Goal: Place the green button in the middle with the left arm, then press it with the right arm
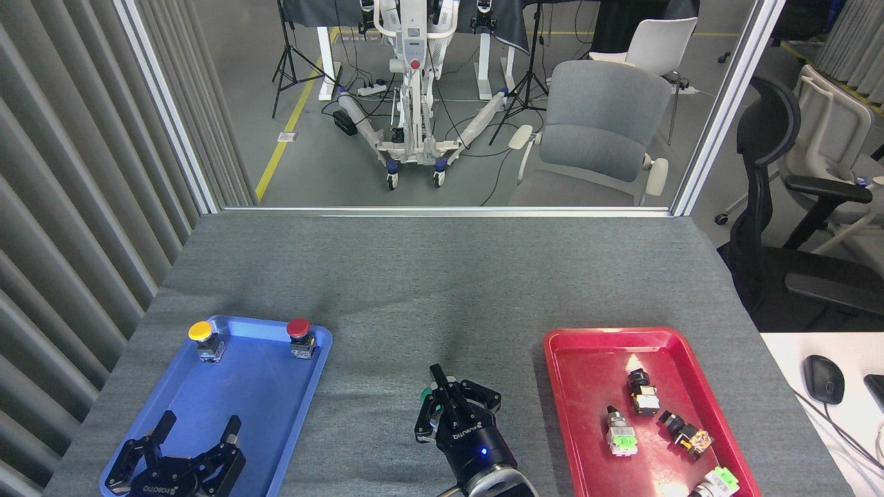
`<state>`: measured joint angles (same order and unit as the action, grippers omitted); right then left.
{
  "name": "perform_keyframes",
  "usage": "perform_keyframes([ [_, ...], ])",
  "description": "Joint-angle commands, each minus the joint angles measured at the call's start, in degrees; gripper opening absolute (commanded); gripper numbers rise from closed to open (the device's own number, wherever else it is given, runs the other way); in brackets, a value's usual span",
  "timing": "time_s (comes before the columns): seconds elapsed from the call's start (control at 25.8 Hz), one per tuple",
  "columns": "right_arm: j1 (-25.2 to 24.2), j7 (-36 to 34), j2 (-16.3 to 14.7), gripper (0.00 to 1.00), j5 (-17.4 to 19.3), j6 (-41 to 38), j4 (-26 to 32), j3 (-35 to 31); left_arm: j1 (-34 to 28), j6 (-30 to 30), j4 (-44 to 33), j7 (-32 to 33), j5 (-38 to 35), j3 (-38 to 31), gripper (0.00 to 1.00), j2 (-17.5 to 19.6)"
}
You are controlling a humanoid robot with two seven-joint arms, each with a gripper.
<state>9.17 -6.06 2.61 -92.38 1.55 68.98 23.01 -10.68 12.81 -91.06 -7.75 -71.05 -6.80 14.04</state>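
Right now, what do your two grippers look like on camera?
Both are black multi-link finger grippers with white ROBOTIQ lettering on the body. The right gripper has a small blue light lit on its wrist housing. The left gripper shows no light here.

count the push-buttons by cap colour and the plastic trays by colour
yellow-capped push-button: 1
red-capped push-button: 1
green-capped push-button: 1, mostly hidden under the right gripper
blue plastic tray: 1
red plastic tray: 1
total: 5
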Motion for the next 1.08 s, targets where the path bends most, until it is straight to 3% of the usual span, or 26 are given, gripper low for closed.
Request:
perform_keyframes([
  [0.0, -0.3, -0.4, -0.2, 0.00, -0.1, 0.4, -2.2, 0.1, 0.0, -0.1, 0.0, 0.1, 0.0, -0.4, 0.99, -0.2],
  [0.43, -1.2, -2.5, -3.3, 0.00, 0.2, 0.1, -5.3, -0.5, -0.1, 0.0, 0.1, 0.1, 0.1, -0.2, 0.99, -0.7],
  [0.62, -1.5, -2.5, -3.2, 0.00, 0.2, 0.1, -5.3, -0.3, -0.1, -0.1, 0.1, 0.2, 0.1, -0.1, 0.99, -0.8],
  [0.85, -2.8, -2.5, -3.1, 0.00, 0.1, 0.1, -1.2, -0.1, -0.1, -0.1, 0.1, 0.1, 0.1, -0.1, 0.99, -0.8],
  [1.05, -2.0, -1.9, -1.4, 0.00, 0.0, 0.2, -1.9, 0.3, 0.0, -0.1, 0.2, 0.2, 0.1, -0.1, 0.99, -0.8],
])
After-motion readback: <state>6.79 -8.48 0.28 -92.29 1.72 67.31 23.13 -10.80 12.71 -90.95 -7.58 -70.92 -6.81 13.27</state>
